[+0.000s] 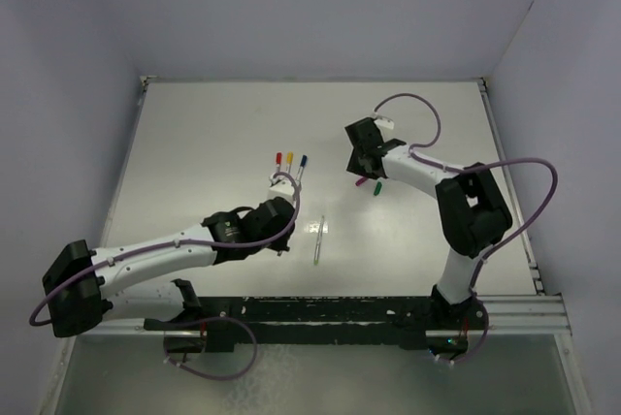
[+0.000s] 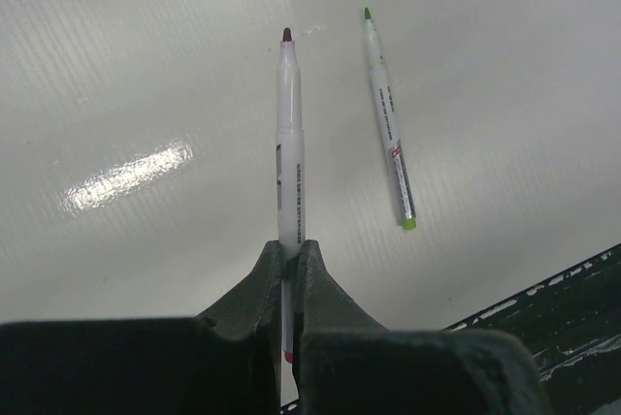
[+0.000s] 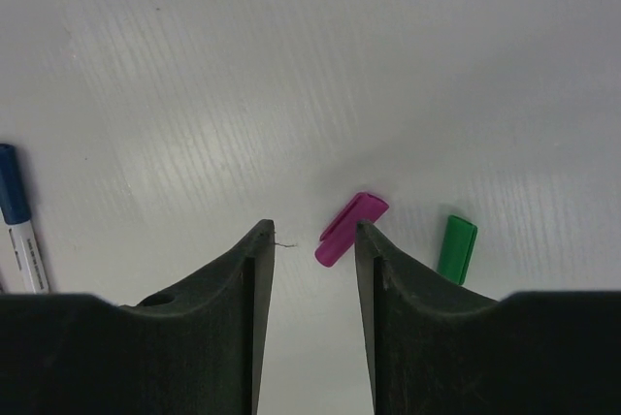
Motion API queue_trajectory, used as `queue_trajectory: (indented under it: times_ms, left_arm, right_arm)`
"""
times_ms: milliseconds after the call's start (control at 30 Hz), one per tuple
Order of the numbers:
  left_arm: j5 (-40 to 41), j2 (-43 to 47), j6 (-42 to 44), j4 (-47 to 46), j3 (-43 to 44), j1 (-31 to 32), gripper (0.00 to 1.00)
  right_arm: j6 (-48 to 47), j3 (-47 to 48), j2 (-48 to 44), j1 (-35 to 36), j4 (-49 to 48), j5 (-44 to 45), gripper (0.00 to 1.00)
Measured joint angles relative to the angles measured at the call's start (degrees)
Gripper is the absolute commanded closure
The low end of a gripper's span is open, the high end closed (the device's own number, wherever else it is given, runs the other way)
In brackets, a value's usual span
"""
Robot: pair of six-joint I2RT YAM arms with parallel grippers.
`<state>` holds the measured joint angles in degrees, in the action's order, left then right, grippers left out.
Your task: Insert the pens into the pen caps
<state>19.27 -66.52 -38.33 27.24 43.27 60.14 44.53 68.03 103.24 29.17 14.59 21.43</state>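
**Observer:** Your left gripper (image 2: 288, 245) was clamped fully shut on the magenta-tipped pen (image 2: 290, 124), pinching the pale barrel near its rear end. Most of the barrel stuck out ahead of the fingers toward 12 o'clock in the wrist view, its tip bare.

**Operator:** Any other uncapped pen?

**Observer:** One. The green-tipped pen (image 2: 388, 119) lay flat on the table (image 1: 213, 124) at 2 o'clock from your left gripper's fingers. It was apart from the held pen, with its bare tip at the far end.

**Operator:** And my right side?

**Observer:** Your right gripper (image 3: 312, 231) stood partly open with nothing in its grasp, at 2 o'clock from the table's middle in the overhead view. The magenta cap (image 3: 349, 228) lay slanted on the table in the gap between the fingers. In the wrist view it was close against the finger at 3 o'clock and well clear of the one at 9 o'clock. I could not tell whether it touched that nearer finger. The green cap (image 3: 456, 248) lay just outside the same finger, near the magenta cap but apart from it.

**Operator:** The capped ones?

**Observer:** At 11 o'clock from the table's middle you had the red-capped pen (image 1: 278, 159), the yellow-capped pen (image 1: 289, 159) and the blue-capped pen (image 1: 302, 165). They lay side by side, caps at their far ends, the blue one closest to your right gripper.
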Motion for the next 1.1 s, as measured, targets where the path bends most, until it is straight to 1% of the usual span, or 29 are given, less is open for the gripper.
queue_trajectory:
  times_ms: [133, 433, 667, 967, 1000, 1067, 1100]
  left_arm:
    - [-0.09, -0.79, 0.02, -0.15, 0.0, 0.0, 1.0]
    - [-0.22, -1.9, 0.46, -1.11, -0.04, 0.0, 1.0]
    - [-0.44, -3.04, 0.46, -1.49, -0.04, 0.0, 1.0]
    - [-0.44, -3.56, 0.48, -1.51, -0.04, 0.0, 1.0]
    - [-0.44, -3.69, 0.48, -1.51, -0.04, 0.0, 1.0]
    - [-0.44, -3.93, 0.48, -1.51, -0.04, 0.0, 1.0]
    - [-0.42, -4.04, 0.48, -1.51, -0.04, 0.0, 1.0]
  right_arm:
    - [0.39, 1.51, 1.7, 0.0, 1.11, -0.17, 0.61]
    - [1.81, 1.7, 3.39, 0.0, 4.92, -0.09, 0.61]
    - [1.86, 1.79, 3.65, 0.0, 5.07, -0.09, 0.62]
    - [2.01, 4.09, 7.06, -0.87, 4.79, 0.04, 0.62]
    - [2.05, 4.26, 7.19, -1.07, 4.76, 0.02, 0.63]
    - [2.1, 4.44, 7.37, -1.36, 4.74, 0.02, 0.7]
    - [2.1, 4.5, 7.41, -1.46, 4.76, 0.04, 0.71]
